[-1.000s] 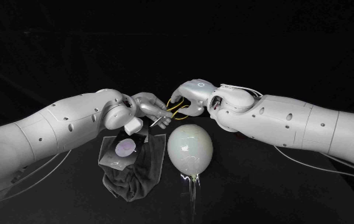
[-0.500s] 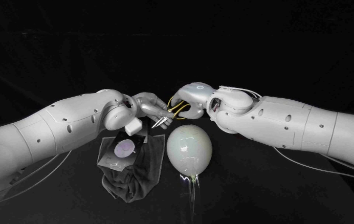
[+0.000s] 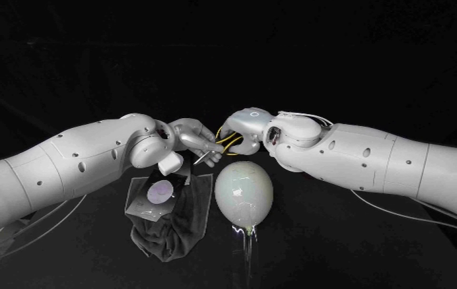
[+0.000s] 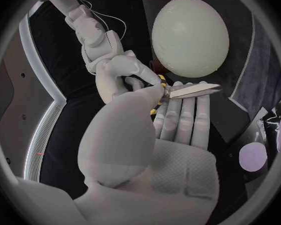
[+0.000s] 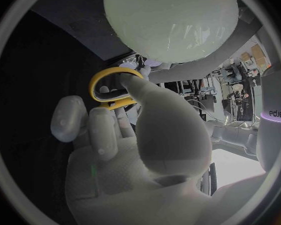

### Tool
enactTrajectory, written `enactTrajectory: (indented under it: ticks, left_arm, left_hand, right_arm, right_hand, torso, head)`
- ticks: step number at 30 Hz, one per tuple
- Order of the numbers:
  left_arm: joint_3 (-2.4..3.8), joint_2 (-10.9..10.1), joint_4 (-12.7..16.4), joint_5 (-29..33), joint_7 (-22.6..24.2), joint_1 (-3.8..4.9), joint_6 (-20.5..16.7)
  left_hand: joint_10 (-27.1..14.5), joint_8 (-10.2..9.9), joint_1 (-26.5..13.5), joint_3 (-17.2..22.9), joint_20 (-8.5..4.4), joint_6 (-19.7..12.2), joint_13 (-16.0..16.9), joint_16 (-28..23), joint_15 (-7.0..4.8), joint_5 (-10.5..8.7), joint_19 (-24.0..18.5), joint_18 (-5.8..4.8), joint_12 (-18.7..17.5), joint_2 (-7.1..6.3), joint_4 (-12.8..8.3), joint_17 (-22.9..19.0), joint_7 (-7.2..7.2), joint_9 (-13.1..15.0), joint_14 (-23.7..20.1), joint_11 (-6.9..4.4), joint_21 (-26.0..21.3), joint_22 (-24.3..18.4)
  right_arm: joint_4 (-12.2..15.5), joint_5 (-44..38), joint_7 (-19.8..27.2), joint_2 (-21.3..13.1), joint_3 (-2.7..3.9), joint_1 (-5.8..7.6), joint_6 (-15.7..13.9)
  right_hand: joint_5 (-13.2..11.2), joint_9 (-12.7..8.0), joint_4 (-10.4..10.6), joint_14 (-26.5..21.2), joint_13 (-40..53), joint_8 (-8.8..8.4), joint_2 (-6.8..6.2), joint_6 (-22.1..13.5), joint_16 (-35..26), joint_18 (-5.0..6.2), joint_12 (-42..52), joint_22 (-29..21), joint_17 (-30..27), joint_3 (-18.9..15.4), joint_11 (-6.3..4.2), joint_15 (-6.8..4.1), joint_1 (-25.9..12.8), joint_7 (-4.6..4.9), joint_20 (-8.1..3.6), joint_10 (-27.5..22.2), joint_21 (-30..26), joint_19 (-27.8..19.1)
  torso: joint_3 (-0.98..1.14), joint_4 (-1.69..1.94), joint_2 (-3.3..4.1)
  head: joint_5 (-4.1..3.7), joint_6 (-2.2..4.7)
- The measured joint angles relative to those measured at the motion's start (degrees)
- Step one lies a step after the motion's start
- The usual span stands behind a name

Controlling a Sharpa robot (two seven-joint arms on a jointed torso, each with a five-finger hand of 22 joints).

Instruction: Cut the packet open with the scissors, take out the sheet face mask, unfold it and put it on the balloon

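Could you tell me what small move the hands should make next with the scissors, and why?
Probably the left hand should release the scissors: it pinches their blades while the right hand has its thumb through a yellow handle loop, and the packet lies on the dark cloth beside the balloon, awaiting a free hand.

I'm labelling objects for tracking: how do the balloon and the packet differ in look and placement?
The balloon is pale, egg-shaped and bulging; the packet is flat and angular, with a round pale patch on it. The packet lies on a dark cloth; the balloon lies beside that cloth. The balloon ends in a thin tail; the packet has straight edges. Both lie side by side on the black table.
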Motion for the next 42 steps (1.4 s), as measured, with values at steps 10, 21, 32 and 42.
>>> enactTrajectory:
  ticks: [10,21,32,42]
  left_arm:
    - [0.03,-1.42,2.76,-1.36,-1.96,1.5,0.94]
    - [0.1,-1.44,3.99,-2.9,-4.12,2.84,1.57]
    - [0.03,-0.84,4.23,-4.36,-5.5,3.1,2.05]
    - [0.02,-1.13,5.72,-5.43,-6.56,3.21,2.13]
  left_hand:
    - [0.05,-0.27,-0.61,-0.38,-0.52,-0.2,0.0,0.0,-0.05,0.0,-0.52,-0.02,0.0,0.61,-0.38,0.26,0.16,1.77,0.64,-0.01,1.57,0.9]
    - [0.17,-0.24,-0.9,-0.78,-0.72,-0.29,0.0,0.0,0.0,-0.01,-0.72,-0.05,0.0,0.91,-0.78,0.38,0.07,2.95,0.8,0.1,2.49,1.56]
    - [0.25,-0.21,-1.12,-0.94,-0.92,-0.3,0.0,0.0,-0.1,-0.08,-0.92,-0.42,0.0,1.13,-0.95,0.45,0.07,4.24,1.1,0.18,3.17,2.04]
    - [0.29,-0.16,-1.12,-0.95,-0.92,-0.38,0.0,0.0,-0.08,-0.08,-0.92,-0.45,0.0,1.13,-0.96,0.45,0.05,4.42,1.11,0.21,3.17,2.13]
  right_arm:
    - [-0.8,-1.76,-0.67,1.0,-0.14,0.01,1.1]
    - [-1.36,-3.12,-1.71,1.88,-0.3,-0.12,2.23]
    - [-1.67,-3.71,-2.34,2.42,-0.46,-0.09,4.51]
    - [-1.72,-3.85,-2.53,2.64,-0.54,-0.13,5.93]
  right_hand:
    - [-1.24,-0.49,1.1,0.0,-0.2,-1.05,0.52,0.03,0.23,-0.02,-0.03,1.53,0.44,1.45,-0.15,0.0,-0.52,-0.03,-0.01,2.2,0.96,0.82]
    - [-1.68,-0.53,2.69,0.0,-0.26,-0.67,1.81,0.3,0.5,-0.05,-1.03,2.57,0.81,3.99,-0.06,0.0,-0.9,0.29,-0.19,3.19,1.36,1.23]
    - [-1.68,-0.21,4.02,0.05,-0.02,-0.01,2.89,1.85,0.71,-0.37,-0.57,4.46,0.7,5.35,0.57,-0.81,-1.5,0.21,-0.92,4.88,2.8,2.56]
    - [-1.68,2.34,4.26,0.01,1.83,4.15,5.97,7.96,0.71,-1.25,4.08,6.82,0.07,6.35,0.2,-3.57,-0.8,-1.83,-2.12,5.95,4.06,4.12]
  torso:
    - [-0.02,0.0,-0.05]
    - [0.03,-0.04,-0.06]
    - [0.05,-0.1,-0.05]
    - [0.07,-0.05,-0.03]
  head:
    - [-0.09,-0.06]
    - [-0.1,0.07]
    - [-0.06,0.07]
    - [-0.09,0.15]
